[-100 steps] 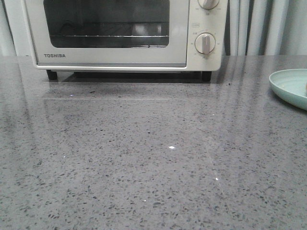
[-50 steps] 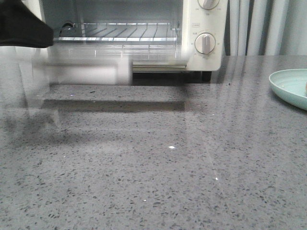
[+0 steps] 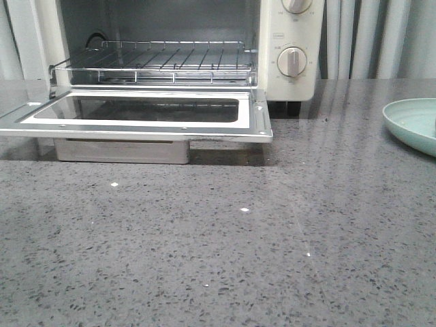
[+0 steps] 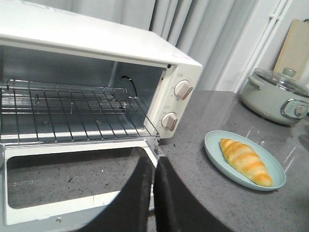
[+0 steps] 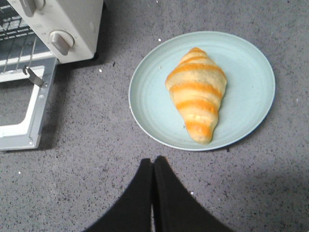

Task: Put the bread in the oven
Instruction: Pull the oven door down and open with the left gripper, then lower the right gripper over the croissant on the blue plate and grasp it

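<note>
**Door now down, bread untouched**

Oven door, shut a sec ago, lies flat; rack exposed. Bread sits on plate, R of oven. Both claws, L & R, closed, empty. You can go pick bread w/ R.

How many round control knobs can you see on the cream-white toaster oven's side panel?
2, both on the cream-white toaster oven: an upper round knob and a lower round knob directly below it.
</note>
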Robot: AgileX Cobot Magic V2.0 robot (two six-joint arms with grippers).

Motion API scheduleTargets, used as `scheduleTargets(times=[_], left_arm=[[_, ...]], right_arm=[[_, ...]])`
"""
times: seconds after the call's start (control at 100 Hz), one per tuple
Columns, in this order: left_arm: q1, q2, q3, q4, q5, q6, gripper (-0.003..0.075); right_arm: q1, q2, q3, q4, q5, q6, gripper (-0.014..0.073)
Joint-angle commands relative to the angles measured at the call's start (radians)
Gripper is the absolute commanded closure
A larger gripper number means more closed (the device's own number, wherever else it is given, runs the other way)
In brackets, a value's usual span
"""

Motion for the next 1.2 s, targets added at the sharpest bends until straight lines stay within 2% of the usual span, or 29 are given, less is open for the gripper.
scheduleTargets(times=[0.0,0.09,0.14,0.21,0.35,0.43,0.78,0.9,1.19], left_arm=[[-0.009,-0.044,-0.054,0.017,0.009,-0.007,0.0742],[-0.009,-0.074,-0.08,0.054,0.055,-0.007,0.0742],[-0.007,-0.086,-0.094,0.075,0.072,-0.007,0.0742],[0.0,-0.096,-0.112,0.101,0.093,-0.007,0.0742],[0.022,-0.097,-0.126,0.113,0.113,-0.007,0.0742],[0.027,-0.097,-0.126,0.113,0.113,-0.007,0.0742],[0.028,-0.097,-0.126,0.117,0.121,-0.007,0.0742],[0.028,-0.097,-0.126,0.117,0.121,-0.007,0.0742],[0.028,-0.097,-0.126,0.117,0.121,-0.007,0.0742]], right_arm=[[-0.004,0.053,-0.059,0.009,-0.032,-0.011,0.0661],[-0.004,0.117,-0.1,0.009,-0.017,-0.013,0.0647],[-0.004,0.155,-0.127,0.009,-0.015,-0.018,0.0606],[-0.004,0.212,-0.169,0.009,-0.009,-0.025,0.0504],[-0.004,0.333,-0.257,0.009,0.014,-0.034,0.0225],[-0.004,0.401,-0.298,0.009,0.026,-0.036,0.0151],[-0.004,0.708,-0.447,0.009,0.109,-0.053,0.0147],[-0.004,0.8,-0.476,-0.029,0.132,-0.053,0.0147],[-0.004,0.925,-0.498,-0.087,0.134,-0.053,0.0147]])
